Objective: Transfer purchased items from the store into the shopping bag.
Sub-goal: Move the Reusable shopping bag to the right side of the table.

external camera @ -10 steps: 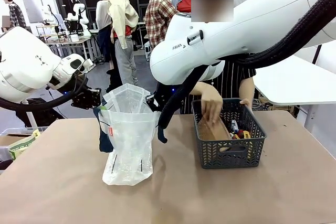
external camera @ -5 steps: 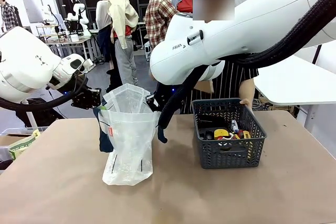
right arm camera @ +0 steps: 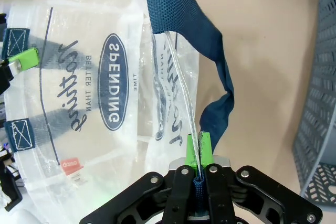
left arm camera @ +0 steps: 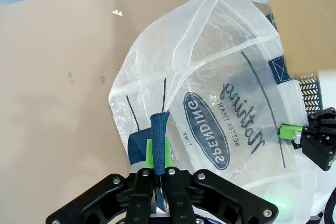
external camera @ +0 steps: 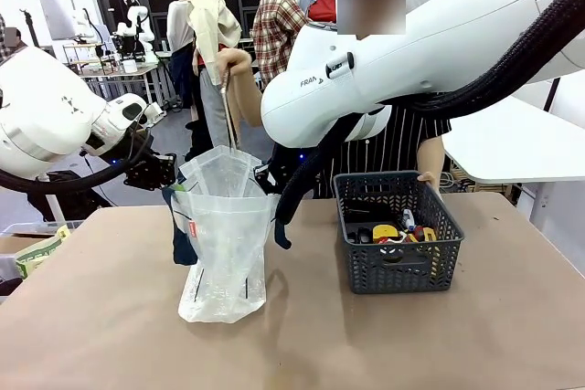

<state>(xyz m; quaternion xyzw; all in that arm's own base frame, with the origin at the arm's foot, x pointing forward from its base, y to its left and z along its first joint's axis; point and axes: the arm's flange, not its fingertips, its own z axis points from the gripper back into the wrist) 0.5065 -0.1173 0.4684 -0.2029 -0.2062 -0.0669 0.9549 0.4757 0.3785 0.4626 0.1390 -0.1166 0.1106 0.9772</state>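
- Front view: a person's hand [external camera: 233,61] is holding a slim brown item [external camera: 228,116] over the bag [external camera: 224,244], so the loading step is in hand.
- Left hand [left arm camera: 157,161] and right hand [right arm camera: 198,156] are each clamping tight on a blue strap [left arm camera: 158,135], spreading the mouth.
- Other items [external camera: 388,233] are lying in the basket [external camera: 366,267], near the bag on the worktop [external camera: 110,335].
- Next move, I reckon: holding the mouth wide for the drop.

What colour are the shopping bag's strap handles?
Dark blue. The shopping bag strap handle shows best in the right wrist view.
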